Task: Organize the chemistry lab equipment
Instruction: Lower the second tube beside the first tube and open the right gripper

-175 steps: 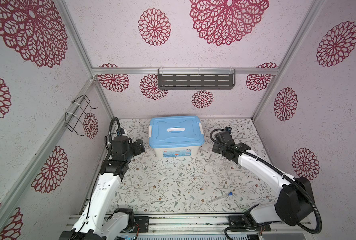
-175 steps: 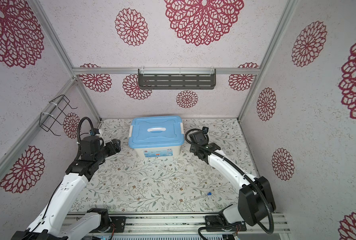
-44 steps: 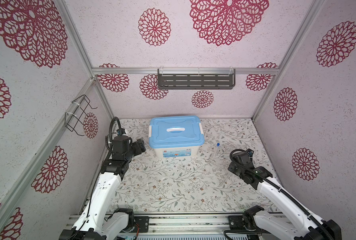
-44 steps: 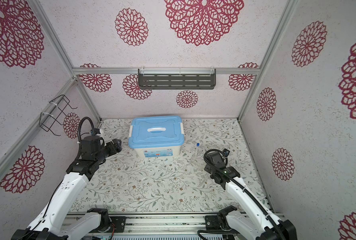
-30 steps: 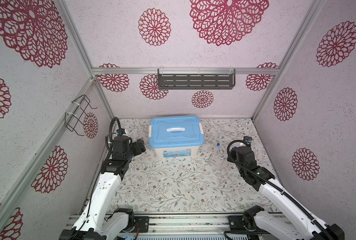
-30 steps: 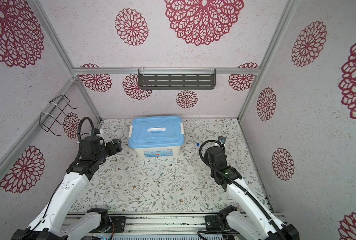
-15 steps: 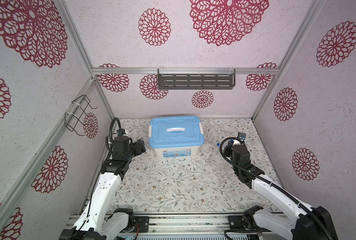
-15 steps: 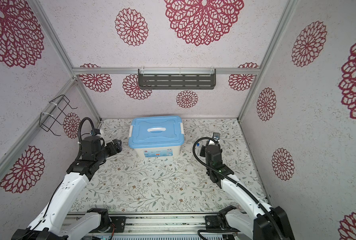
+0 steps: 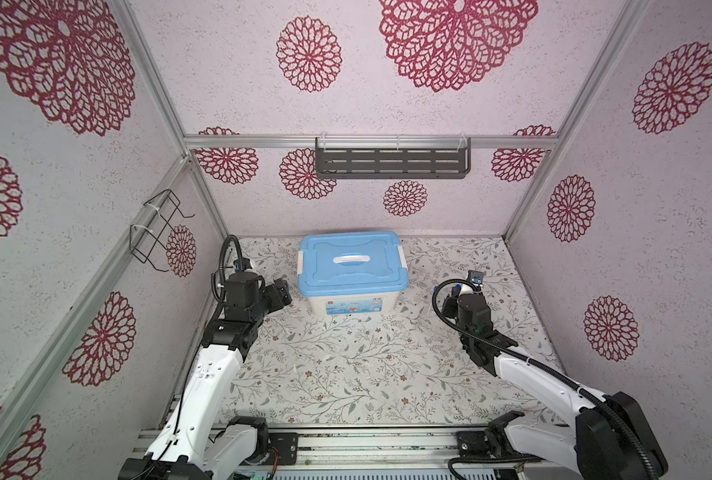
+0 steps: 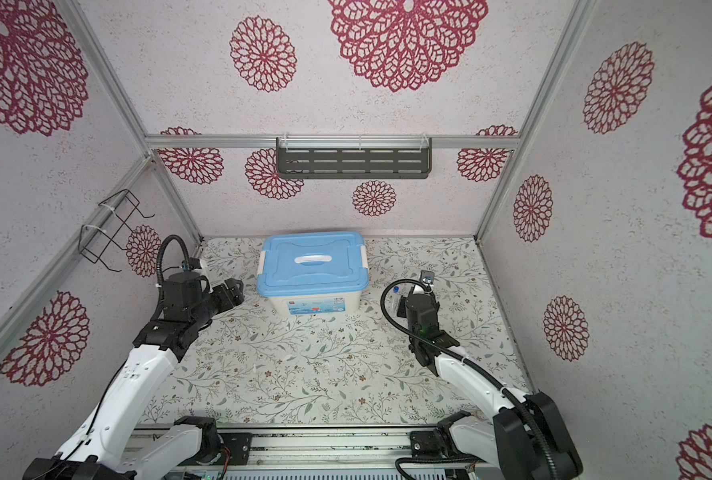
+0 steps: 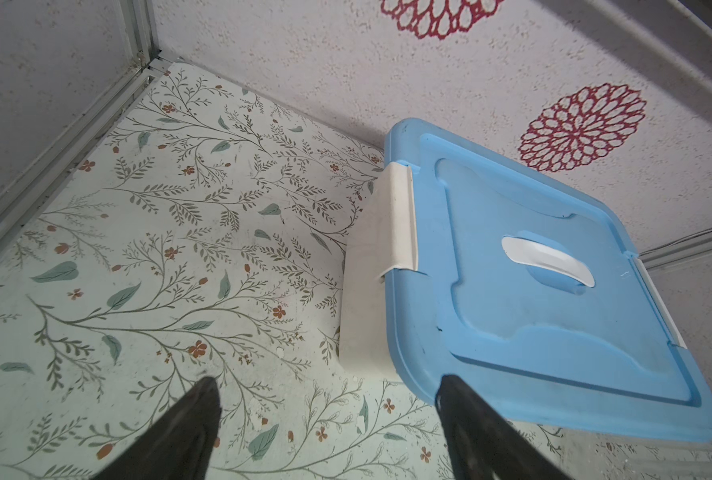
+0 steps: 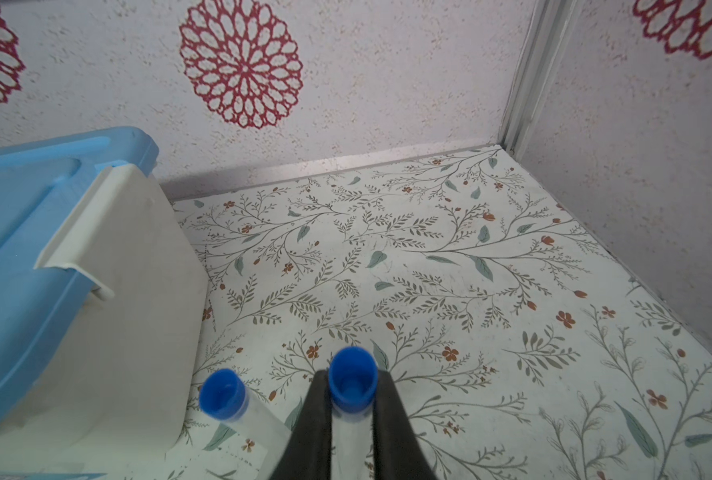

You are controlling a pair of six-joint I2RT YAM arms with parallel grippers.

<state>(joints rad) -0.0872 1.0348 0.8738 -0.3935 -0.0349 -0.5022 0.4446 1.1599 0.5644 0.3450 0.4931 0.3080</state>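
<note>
The right tool (image 12: 352, 390) pinches a clear, blue-capped tube (image 12: 353, 376), jaws nearly closed, right of the bin (image 12: 129, 291). A second tube (image 12: 237, 411) stands on the desk (image 12: 470, 270) between them. The left tool (image 11: 329, 390) gapes wide, empty.

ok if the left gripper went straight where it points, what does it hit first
Probably the white side of the bin, under its blue lid; the left gripper aims there, though depth is unclear.

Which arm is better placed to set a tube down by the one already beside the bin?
Right. The right gripper is shut on a blue-capped tube, and the second tube stands just beside it near the white bin. The left gripper is open, empty, at the bin's far side.
</note>
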